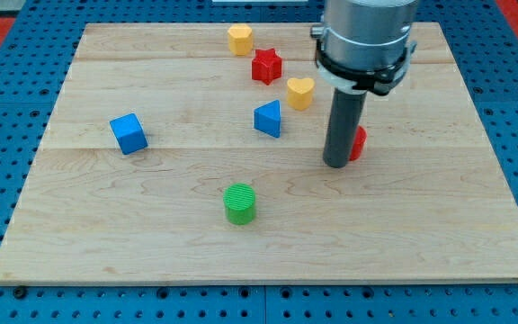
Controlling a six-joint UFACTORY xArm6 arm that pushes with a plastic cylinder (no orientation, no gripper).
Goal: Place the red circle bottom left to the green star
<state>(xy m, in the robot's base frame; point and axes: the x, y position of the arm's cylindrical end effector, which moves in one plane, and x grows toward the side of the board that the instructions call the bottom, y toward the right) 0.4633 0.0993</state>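
**Tip against red circle; no green star in frame**

My tip (336, 165) sat right of centre, touching or just beside the red circle (358, 143), which showed only as a sliver behind the rod's right edge. No jaws on this tool: a bare rod, nothing clamped. Judged the circle light, rigid and prone to roll off a push; best contacted square on its side. No green star seen, only a green cylinder (239, 202) lower centre. Blue triangle (268, 119) lay left of the rod. Board (106, 243) was smooth pale wood, on blue pegboard.
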